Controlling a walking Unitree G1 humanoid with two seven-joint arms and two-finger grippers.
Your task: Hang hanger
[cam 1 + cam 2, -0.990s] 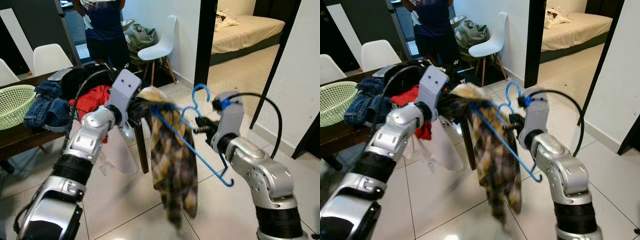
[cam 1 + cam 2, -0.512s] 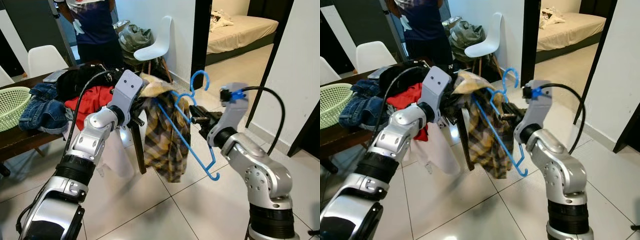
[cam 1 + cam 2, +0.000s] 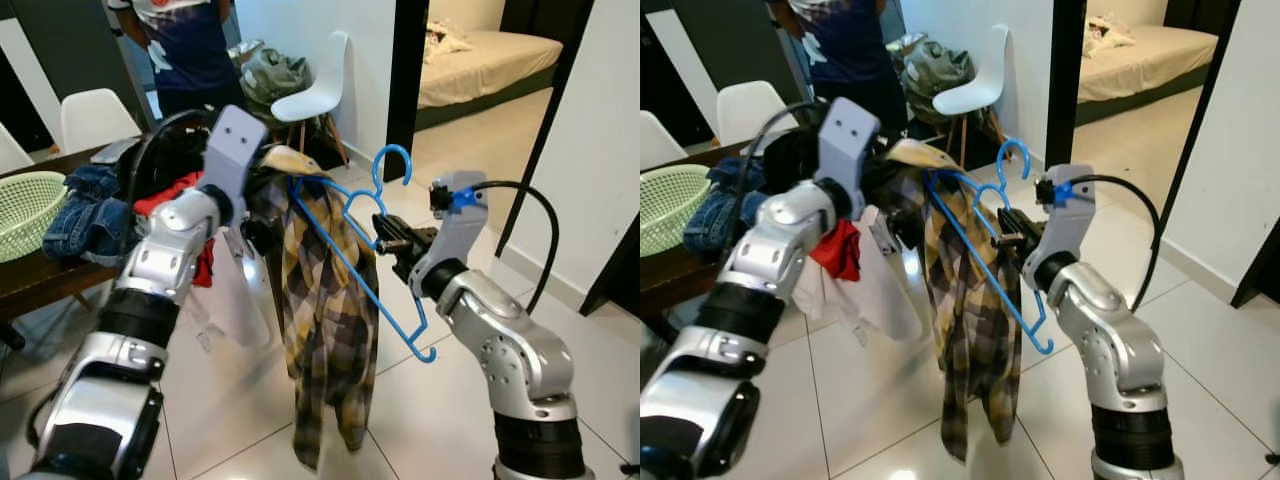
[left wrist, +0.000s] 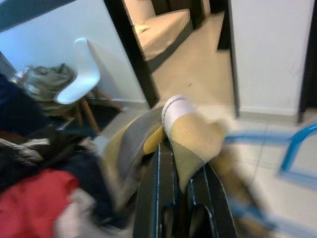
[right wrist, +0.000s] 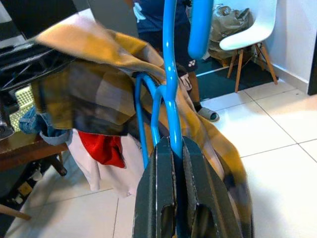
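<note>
Shirt [image 3: 325,330] collar pinched in left claw [image 3: 262,232]; right claw [image 3: 392,244] clamps hanger [image 3: 352,240] neck; thread its arm into the shoulder, keeping both grips firm.

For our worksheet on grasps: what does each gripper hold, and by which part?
The right gripper holds the blue hanger at its neck, below the hook. The left gripper holds the plaid shirt by its collar.

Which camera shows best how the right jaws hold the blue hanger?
The right wrist view: the jaws are shut on the blue hanger just below its hook. The eye views show the whole hanger, with the plaid shirt hanging behind one end, but the right gripper looks small there.
</note>
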